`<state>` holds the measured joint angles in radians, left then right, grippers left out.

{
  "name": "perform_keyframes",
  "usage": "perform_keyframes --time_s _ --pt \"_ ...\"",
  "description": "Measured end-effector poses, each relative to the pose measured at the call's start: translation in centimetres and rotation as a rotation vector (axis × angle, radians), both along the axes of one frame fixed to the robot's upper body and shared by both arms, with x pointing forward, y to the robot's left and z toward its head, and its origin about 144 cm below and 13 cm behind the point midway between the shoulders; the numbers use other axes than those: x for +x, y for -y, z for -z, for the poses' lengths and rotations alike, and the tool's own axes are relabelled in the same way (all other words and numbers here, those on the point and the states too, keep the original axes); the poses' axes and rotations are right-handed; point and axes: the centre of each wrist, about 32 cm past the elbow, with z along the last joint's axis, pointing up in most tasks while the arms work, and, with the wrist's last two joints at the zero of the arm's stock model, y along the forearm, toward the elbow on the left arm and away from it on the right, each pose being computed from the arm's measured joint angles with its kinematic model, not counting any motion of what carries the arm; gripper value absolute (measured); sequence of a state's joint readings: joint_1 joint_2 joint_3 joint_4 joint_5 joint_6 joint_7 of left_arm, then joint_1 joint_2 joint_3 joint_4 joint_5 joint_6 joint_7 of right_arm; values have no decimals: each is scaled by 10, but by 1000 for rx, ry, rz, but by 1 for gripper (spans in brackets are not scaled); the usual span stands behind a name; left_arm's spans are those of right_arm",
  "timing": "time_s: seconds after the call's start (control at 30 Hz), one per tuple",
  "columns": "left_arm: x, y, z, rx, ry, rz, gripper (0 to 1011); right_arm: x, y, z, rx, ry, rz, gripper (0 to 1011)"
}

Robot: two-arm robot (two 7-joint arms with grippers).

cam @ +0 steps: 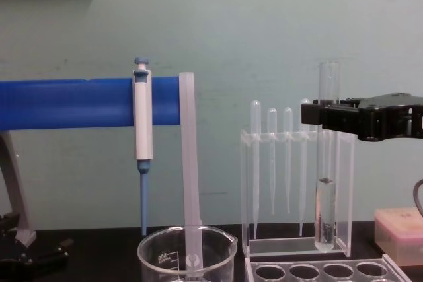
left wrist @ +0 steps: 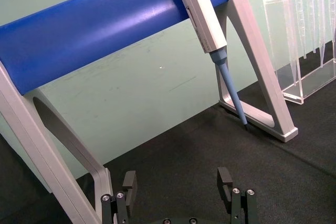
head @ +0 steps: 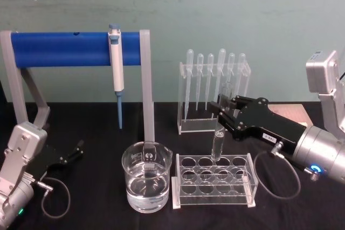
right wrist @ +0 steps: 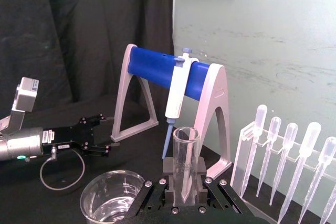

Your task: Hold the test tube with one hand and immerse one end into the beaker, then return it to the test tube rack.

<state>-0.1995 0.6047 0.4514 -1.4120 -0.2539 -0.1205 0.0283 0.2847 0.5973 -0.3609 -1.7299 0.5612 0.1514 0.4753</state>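
- Right gripper point(head: 222, 112) clamps the upright test tube point(head: 219, 143) by its upper part, with the rounded end just above the test tube rack point(head: 213, 199).
- Left gripper point(head: 73, 152) is held still just above the table point(head: 97, 211) at left, fingers spread.
- Beaker point(head: 146, 179) holding clear liquid stands just left of the rack.

**Test tube held upright over the rack, beaker beside it**

The clear test tube point(head: 218, 143) stands upright with a little clear liquid in its rounded bottom. The black right gripper point(head: 222, 112) clamps its upper part in its jaws, and the tube's tip is at a far-row hole of the rack point(head: 213, 188). The wide glass beaker point(head: 146, 182), partly filled with clear liquid, sits just left of the rack.
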Motion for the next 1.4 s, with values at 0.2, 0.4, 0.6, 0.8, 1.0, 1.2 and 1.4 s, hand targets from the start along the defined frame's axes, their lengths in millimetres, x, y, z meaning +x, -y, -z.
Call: perform_keyframes --time_s 0.2,0.4,0.6,0.8,1.0,1.2,1.4 --pt "0 0 0 0 0 0 1000 0 -4 -4 -12 10 -11 225" --pt "0 0 0 0 0 0 1000 4 -24 -17 -31 32 -57 225" --pt "0 0 0 0 0 0 1000 14 -51 -24 -25 52 -128 225" --pt "0 0 0 0 0 0 1000 25 -76 -24 0 56 -173 225" --pt "0 0 0 0 0 0 1000 36 -90 -14 23 40 -192 225" --pt "0 0 0 0 0 0 1000 42 -101 5 29 24 -216 225" --pt "0 0 0 0 0 0 1000 43 -103 27 23 14 -217 224"
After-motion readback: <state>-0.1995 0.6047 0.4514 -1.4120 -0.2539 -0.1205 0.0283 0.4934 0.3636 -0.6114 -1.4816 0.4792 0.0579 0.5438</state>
